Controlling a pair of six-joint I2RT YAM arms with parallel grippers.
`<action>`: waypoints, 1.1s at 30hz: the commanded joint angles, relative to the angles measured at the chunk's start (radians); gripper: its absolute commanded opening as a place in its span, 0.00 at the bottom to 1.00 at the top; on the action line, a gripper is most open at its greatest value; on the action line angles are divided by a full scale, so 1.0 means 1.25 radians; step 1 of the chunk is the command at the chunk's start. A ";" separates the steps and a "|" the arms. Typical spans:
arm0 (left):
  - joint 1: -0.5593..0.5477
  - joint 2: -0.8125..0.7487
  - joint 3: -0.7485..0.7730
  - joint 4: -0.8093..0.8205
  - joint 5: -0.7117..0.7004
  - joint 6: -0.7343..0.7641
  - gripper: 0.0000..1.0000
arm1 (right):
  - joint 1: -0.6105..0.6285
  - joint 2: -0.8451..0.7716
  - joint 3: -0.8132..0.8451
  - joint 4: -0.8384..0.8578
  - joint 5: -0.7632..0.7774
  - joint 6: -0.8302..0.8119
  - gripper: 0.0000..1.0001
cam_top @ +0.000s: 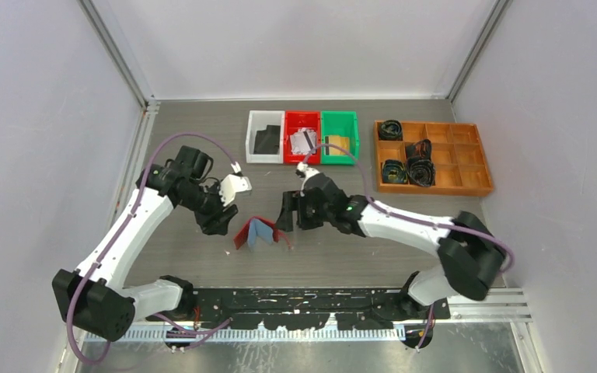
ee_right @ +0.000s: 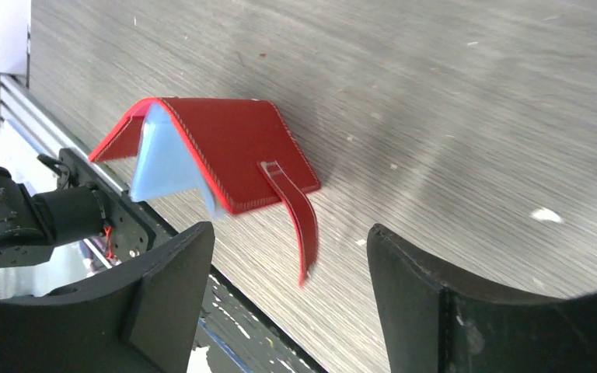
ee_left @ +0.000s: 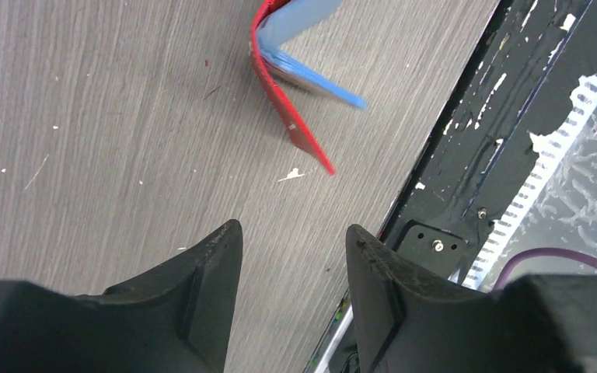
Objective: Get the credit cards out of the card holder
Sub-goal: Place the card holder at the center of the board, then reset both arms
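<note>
A: Holder (cam_top: 262, 233), whereabouts?

B: Mid-table (cam_top: 202, 140), stood on edge like an open book: spine upright, red covers splayed, pale blue pages (ee_right: 167, 163) standing inside. Loose strap (ee_right: 299, 225) drooping off the near cover.

A: And the pincers?

B: Left pincer (cam_top: 219, 220) near the holder's 9 o'clock, jaws partly apart, nothing between them. Right pincer (cam_top: 286, 216) just beside it at 2 o'clock, spread wide, likewise empty. No contact with the holder on either side.

A: Cards (cam_top: 303, 141)?

B: Silvery heap in the red bin (cam_top: 301, 113), off at the holder's 12 o'clock, well apart. Any more in the pockets, cannot tell; hidden between the covers.

A: Feel of the thing?

B: Probably light and floppy: thin covers, soft pages. Likely to skid on the smooth table or fold flat under a push.

A: Best place to take hold?

B: Probably one cover's free edge, or close by the spine, clear of the strap; pinned there to stop the sliding. Other pincer then free for a card's exposed short edge. Stiff, thin, slick plastic by the look of it, so calls for a square bite and a gentle pull straight along the pocket.
</note>
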 commanded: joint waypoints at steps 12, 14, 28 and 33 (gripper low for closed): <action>0.073 0.053 -0.071 0.157 0.007 -0.087 0.43 | -0.123 -0.268 -0.044 -0.071 -0.068 -0.003 0.84; 0.074 0.043 -0.112 0.185 0.003 -0.075 0.38 | -0.122 -0.237 -0.042 -0.028 -0.107 0.025 0.84; 0.325 0.071 -0.163 0.536 0.070 -0.325 1.00 | -0.277 -0.487 -0.176 -0.152 0.637 -0.049 0.99; 0.431 0.053 -0.295 0.849 0.133 -0.500 1.00 | -0.296 -0.628 -0.354 0.126 1.028 -0.145 1.00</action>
